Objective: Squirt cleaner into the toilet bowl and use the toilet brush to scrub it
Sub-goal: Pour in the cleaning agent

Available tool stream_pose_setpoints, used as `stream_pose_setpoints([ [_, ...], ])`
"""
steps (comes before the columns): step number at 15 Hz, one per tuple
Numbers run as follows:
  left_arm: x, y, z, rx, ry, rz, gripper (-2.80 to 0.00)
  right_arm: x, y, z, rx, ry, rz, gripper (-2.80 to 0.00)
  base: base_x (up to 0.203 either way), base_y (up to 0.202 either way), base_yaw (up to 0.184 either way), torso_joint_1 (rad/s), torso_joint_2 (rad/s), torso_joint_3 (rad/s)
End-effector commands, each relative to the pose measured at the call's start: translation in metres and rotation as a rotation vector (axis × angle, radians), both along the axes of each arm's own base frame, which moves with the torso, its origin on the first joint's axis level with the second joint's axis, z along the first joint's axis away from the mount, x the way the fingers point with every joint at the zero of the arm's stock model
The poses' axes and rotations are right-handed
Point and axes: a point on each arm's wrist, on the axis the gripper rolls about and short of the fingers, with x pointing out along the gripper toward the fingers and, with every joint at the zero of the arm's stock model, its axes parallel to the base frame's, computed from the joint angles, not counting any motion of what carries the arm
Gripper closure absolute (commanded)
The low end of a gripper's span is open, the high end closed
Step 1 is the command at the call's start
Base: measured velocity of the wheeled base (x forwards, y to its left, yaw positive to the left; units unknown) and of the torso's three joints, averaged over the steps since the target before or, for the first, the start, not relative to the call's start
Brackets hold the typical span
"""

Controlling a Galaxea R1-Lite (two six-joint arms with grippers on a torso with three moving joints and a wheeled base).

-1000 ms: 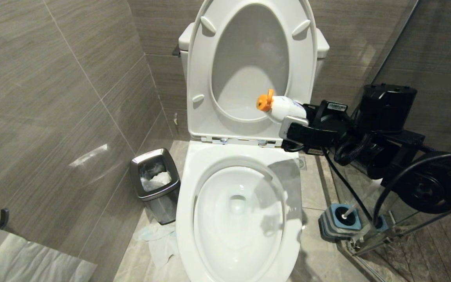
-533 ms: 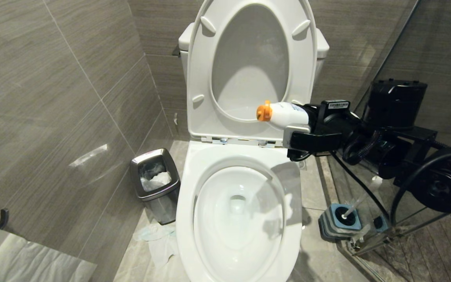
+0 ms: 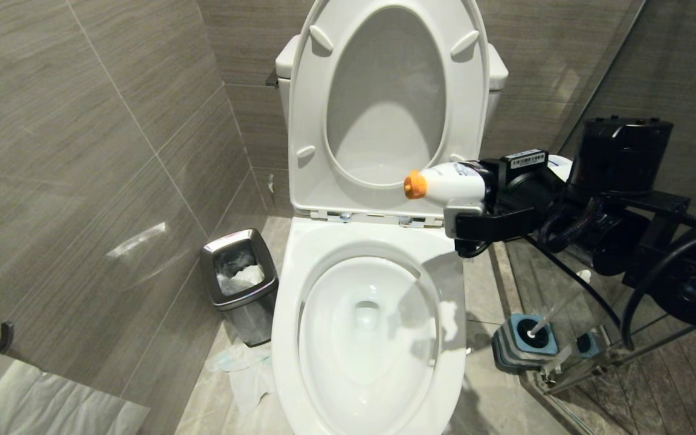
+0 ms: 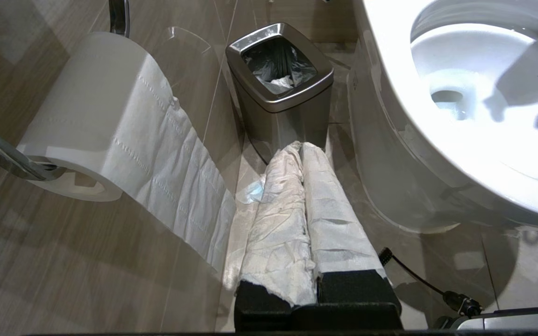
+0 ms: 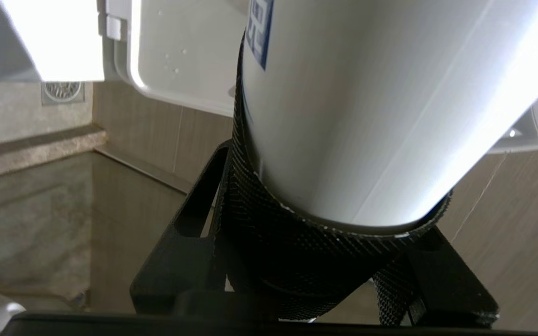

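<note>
sideways, right gripper around bottle

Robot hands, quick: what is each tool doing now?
Left tool: shut, holding nothing, parked near the steel bin.
Right tool: shut on the cleaner bottle, beside the toilet bowl.

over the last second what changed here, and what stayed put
The right gripper, shut on the white bottle, rolled its wrist: the orange cap went from angled up to lying level, and sank a little to the right. Toilet bowl, waste bin and the toilet brush in its holder stayed put.
</note>
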Motion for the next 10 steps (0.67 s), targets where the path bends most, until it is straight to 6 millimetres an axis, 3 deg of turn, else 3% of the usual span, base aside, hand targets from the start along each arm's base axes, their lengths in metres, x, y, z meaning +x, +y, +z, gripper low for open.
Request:
stream_pose_setpoints([
  [1, 0.0, 0.0, 0.0, 0.002, 0.002, 0.0, 0.0, -0.001, 0.0, 0.002, -0.052, -0.016, -0.005, 0.0, 0.0, 0.0, 0.0, 0.0, 0.0, 0.0],
  [10, 0.0, 0.0, 0.0, 0.003, 0.0, -0.002, 0.0, 0.0, -0.002, 0.015, -0.229, -0.076, -0.064, 0.0, 0.0, 0.0, 0.0, 0.0, 0.0, 0.0],
])
